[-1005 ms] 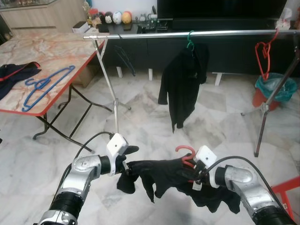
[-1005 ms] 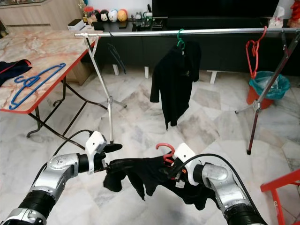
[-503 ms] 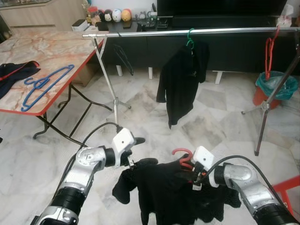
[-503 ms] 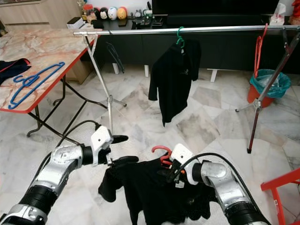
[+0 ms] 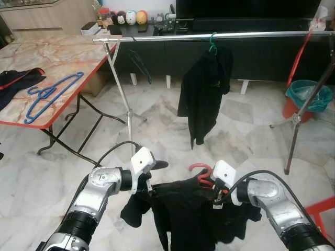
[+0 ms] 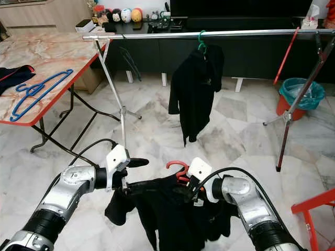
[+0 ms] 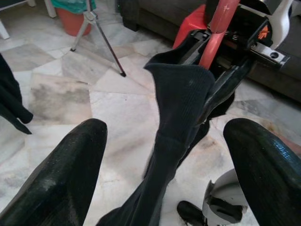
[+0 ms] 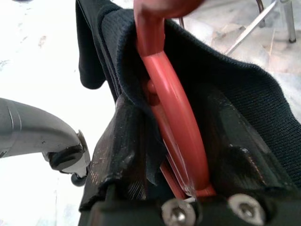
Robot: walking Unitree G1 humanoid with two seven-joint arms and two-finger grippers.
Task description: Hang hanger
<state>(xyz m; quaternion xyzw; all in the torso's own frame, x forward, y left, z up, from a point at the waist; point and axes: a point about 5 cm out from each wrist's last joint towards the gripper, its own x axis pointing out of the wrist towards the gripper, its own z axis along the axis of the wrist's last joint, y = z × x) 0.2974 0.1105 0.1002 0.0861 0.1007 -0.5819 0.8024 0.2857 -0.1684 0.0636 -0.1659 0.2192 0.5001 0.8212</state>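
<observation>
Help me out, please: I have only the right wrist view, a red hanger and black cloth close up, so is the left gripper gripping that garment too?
Observer: No. The left gripper is open, and the black garment rises between its fingers, pinched by neither.
Operator: Where is the rail, please?
Observer: The silver rail runs across the room ahead, well above both grippers.
Operator: Is anything on it?
Observer: A black shirt on a green hanger hangs near its middle, with an empty black hanger to its left.
</observation>
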